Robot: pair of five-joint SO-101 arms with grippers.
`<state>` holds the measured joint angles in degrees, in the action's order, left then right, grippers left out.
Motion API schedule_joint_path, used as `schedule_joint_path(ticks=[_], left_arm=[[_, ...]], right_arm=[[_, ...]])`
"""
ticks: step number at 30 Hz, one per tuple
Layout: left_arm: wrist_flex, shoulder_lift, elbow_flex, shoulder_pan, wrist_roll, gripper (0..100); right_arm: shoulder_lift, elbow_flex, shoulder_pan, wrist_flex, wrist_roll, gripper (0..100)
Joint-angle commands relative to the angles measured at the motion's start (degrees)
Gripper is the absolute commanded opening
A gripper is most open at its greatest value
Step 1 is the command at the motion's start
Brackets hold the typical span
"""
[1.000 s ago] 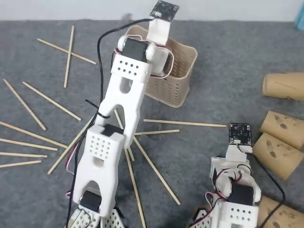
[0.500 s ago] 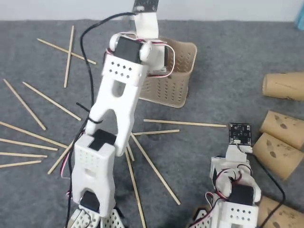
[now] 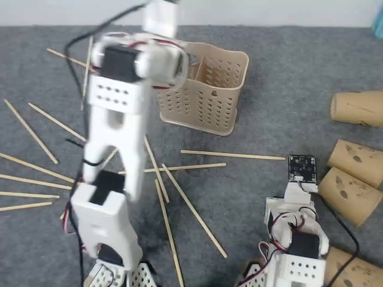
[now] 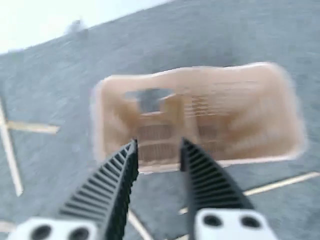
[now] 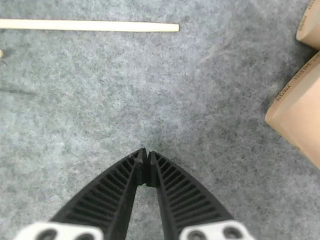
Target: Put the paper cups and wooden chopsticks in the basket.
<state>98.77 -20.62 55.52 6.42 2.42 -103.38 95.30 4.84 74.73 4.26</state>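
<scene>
The tan perforated basket (image 3: 206, 89) stands at the back middle of the grey mat; in the left wrist view the basket (image 4: 200, 115) lies just beyond my left gripper (image 4: 159, 150), which is open with nothing between its fingers. The left arm (image 3: 116, 95) rises just left of the basket. Several wooden chopsticks lie scattered, one (image 3: 233, 155) in front of the basket and others (image 3: 42, 173) at the left. Paper cups (image 3: 357, 107) (image 3: 350, 194) lie on their sides at the right. My right gripper (image 5: 146, 152) is shut and empty, low over bare mat, near a chopstick (image 5: 90, 25) and a cup (image 5: 300, 115).
The right arm (image 3: 296, 245) sits at the front right, close to the cups. More cups (image 3: 356, 160) (image 3: 353, 269) lie along the right edge. Crossed chopsticks (image 3: 194, 209) lie between the two arms. The mat's far edge runs just behind the basket.
The left arm has swung left off the basket, uncovering its opening. The right arm has not moved.
</scene>
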Motion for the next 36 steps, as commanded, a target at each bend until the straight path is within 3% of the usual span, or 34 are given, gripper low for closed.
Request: schedule_joint_path(ticks=[1,18,23,25,31,36], left_arm=[[1.8,4.0,-1.4,-5.1,-0.8,22],[-2.9,-8.2,-5.5,-7.6,-3.5,22],[1.8,-8.1,-5.5,-5.4,-3.4,0],[1.9,-8.1,-6.1,-4.2,-3.2,2],[1.9,-7.6,-6.9,-3.7,10.5,1],[1.9,-1.2,-10.6,-2.6,17.7,1]], right_arm=[[-0.6,1.1,0.7,0.4,0.7,0.8],[-0.6,1.1,0.7,0.4,0.7,0.8],[-0.6,1.1,0.7,0.4,0.7,0.8],[-0.6,1.1,0.7,0.4,0.7,0.8],[-0.6,1.1,0.7,0.4,0.7,0.8],[-0.6,1.1,0.7,0.4,0.7,0.8]])
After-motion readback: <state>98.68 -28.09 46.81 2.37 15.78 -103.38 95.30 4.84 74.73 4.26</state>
